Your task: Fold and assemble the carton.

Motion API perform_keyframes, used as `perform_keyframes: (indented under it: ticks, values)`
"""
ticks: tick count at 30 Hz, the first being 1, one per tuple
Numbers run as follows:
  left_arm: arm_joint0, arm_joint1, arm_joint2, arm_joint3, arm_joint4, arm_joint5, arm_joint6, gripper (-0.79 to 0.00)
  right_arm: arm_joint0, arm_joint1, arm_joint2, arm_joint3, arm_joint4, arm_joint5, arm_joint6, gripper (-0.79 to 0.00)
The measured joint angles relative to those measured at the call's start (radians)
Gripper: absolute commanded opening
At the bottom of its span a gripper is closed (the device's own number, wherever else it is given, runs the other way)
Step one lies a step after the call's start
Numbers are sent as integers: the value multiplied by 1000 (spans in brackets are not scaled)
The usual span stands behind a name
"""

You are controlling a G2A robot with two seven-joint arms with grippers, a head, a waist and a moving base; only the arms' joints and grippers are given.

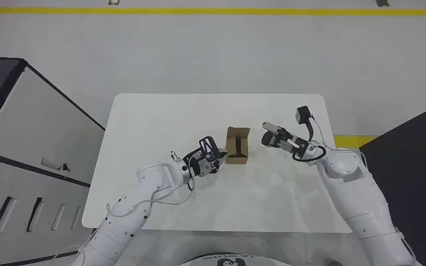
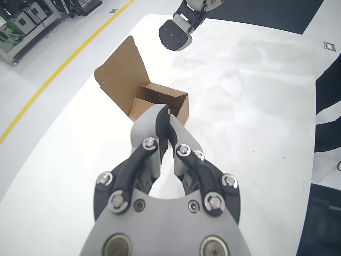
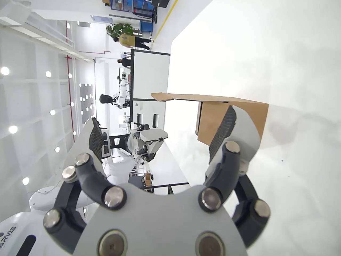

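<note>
A small brown carton (image 1: 237, 145) stands upright near the middle of the white table (image 1: 160, 126). Its top is open and one tall flap (image 2: 120, 73) is raised. My left gripper (image 1: 217, 158) is at the carton's near left corner, its fingers (image 2: 153, 119) pressed together on the edge of the carton's wall (image 2: 183, 110). My right gripper (image 1: 267, 133) hovers just right of the carton, open, with nothing between its fingers. In the right wrist view the carton's side (image 3: 210, 119) lies just beyond one fingertip of that gripper (image 3: 162, 114). Its dotted pad (image 2: 174, 37) hangs above the table past the carton.
A grey cabinet (image 1: 40, 133) stands off the table's left edge. A dark mat (image 1: 399, 153) lies past the right edge, and a yellow floor line (image 1: 213, 10) runs behind the table. Bare white tabletop surrounds the carton on all sides.
</note>
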Motion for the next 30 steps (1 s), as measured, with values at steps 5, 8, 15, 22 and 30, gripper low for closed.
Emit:
perform_keyframes:
  ticks: [5, 8, 15, 22, 30]
  values:
    - [-10, 3, 1, -36, 21, -25, -7, 0, 21, 3, 8, 21, -4, -16, 35, 0]
    - [-9, 3, 1, -35, 20, -24, -7, 0, 21, 3, 8, 20, -3, -15, 33, 0]
    - [-10, -2, 21, 33, -21, -9, 12, 0, 55, -5, -10, 47, 40, -14, 20, 0]
    - [-63, -22, 91, 147, -38, 24, 63, 0, 179, -29, -88, 152, 56, -39, 20, 0]
    - [-103, -35, 134, 223, -57, 26, 101, 0, 322, -72, -207, 325, 100, -87, 30, 0]
